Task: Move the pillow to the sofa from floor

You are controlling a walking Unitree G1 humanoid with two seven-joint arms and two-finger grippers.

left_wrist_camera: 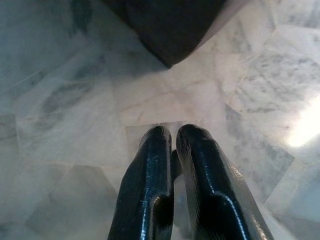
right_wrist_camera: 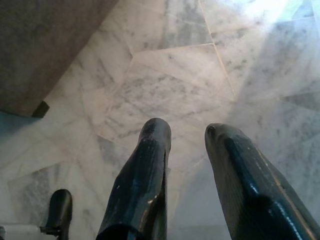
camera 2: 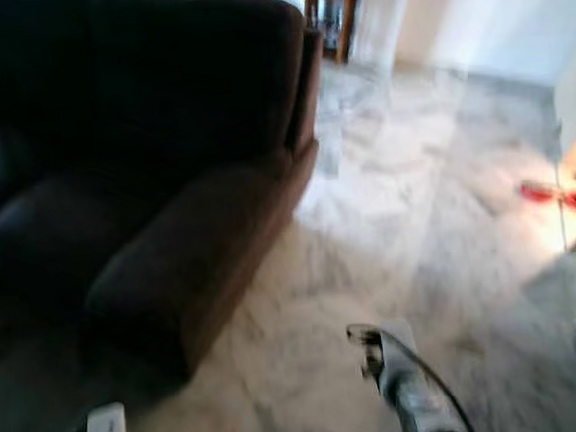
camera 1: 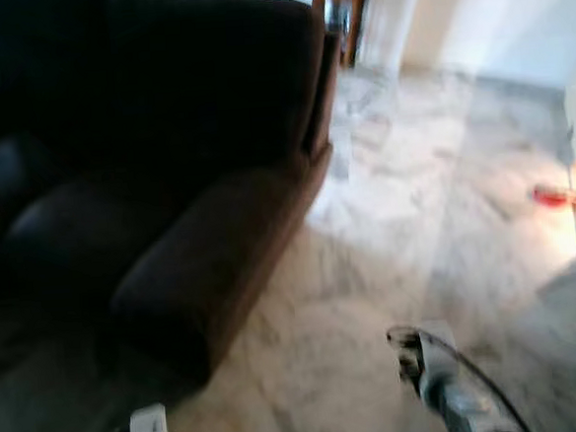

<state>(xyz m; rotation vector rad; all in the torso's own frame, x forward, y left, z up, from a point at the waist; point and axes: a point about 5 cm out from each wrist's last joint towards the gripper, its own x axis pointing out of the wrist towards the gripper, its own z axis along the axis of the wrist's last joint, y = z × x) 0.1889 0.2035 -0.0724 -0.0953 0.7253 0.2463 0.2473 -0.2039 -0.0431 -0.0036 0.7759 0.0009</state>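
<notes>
Sofa (camera 1: 167, 185) sits far left, floor (camera 1: 389, 248) ahead; no pillow anywhere I can see. Left pincer (left_wrist_camera: 172, 137) pressed together, right pincer (right_wrist_camera: 187, 131) spread, both low and empty since I reckon I'm hunting for it.

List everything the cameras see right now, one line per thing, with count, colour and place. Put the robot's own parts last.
sofa: one, dark brown, on the robot's left, its armrest reaching toward the camera.
floor: one, pale grey-white marble tiles, spread across the room.
red things: two blurred shapes, too unclear to name, on the floor far right by a pale edge.
cabinet: one, brown wood, behind the sofa's far corner.
wall: one, white, at the back right.
left gripper: one, black fingers close together, over bare tiles near the sofa's corner.
right gripper: one, black fingers apart, over bare tiles.
</notes>
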